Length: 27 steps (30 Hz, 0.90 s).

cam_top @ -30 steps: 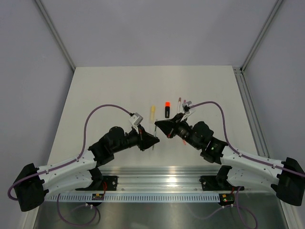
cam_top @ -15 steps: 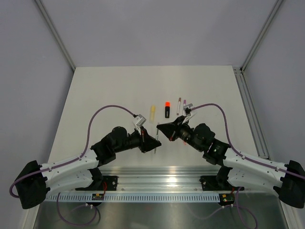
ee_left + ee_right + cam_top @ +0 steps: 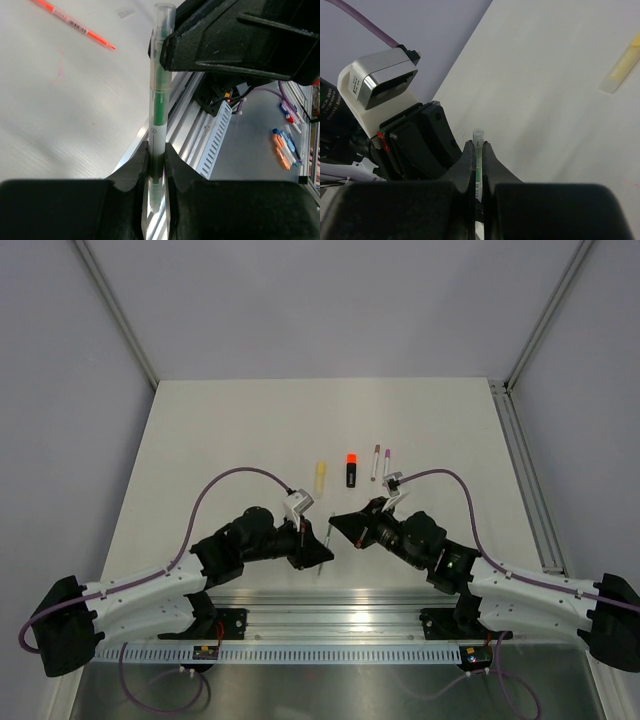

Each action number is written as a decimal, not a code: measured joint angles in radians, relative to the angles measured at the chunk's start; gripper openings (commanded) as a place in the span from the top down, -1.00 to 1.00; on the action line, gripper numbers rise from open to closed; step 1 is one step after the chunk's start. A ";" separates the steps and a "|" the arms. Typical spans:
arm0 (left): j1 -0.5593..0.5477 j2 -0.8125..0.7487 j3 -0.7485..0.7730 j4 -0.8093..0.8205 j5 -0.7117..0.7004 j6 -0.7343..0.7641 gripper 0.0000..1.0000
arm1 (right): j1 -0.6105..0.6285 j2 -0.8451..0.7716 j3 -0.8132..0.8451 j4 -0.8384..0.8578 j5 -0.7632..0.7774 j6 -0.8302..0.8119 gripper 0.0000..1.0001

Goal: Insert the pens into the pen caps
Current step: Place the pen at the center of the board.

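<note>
Nearest the arm bases, the two claws meet over the front of the tabletop (image 3: 220, 440). The left claw (image 3: 156, 156) is clamped on the lower barrel of a clear green pen (image 3: 159, 100), which stands straight up out of its fingers. The right claw (image 3: 477, 152) is pinched shut on the upper part of the same pen, whose clear open end pokes just past the fingertips. The pen is lifted off the tabletop, bridging both claws. In the left wrist view an orange-red pen (image 3: 70, 22) lies flat farther out. Beyond the claws lie, in a row, a pale yellow highlighter (image 3: 320, 476), a stubby black highlighter (image 3: 351, 471) with an orange tip, a thin grey pen (image 3: 375, 461) and a thin white pen (image 3: 385, 464) just beside it.
</note>
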 measured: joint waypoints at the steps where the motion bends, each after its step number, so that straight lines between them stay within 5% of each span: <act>1: -0.002 0.000 0.003 -0.009 0.003 0.002 1.00 | 0.013 0.003 -0.003 0.003 0.016 0.005 1.00; 27: 0.147 -0.003 -0.008 -0.080 0.195 -0.097 1.00 | 0.197 0.204 0.024 0.063 0.314 0.150 1.00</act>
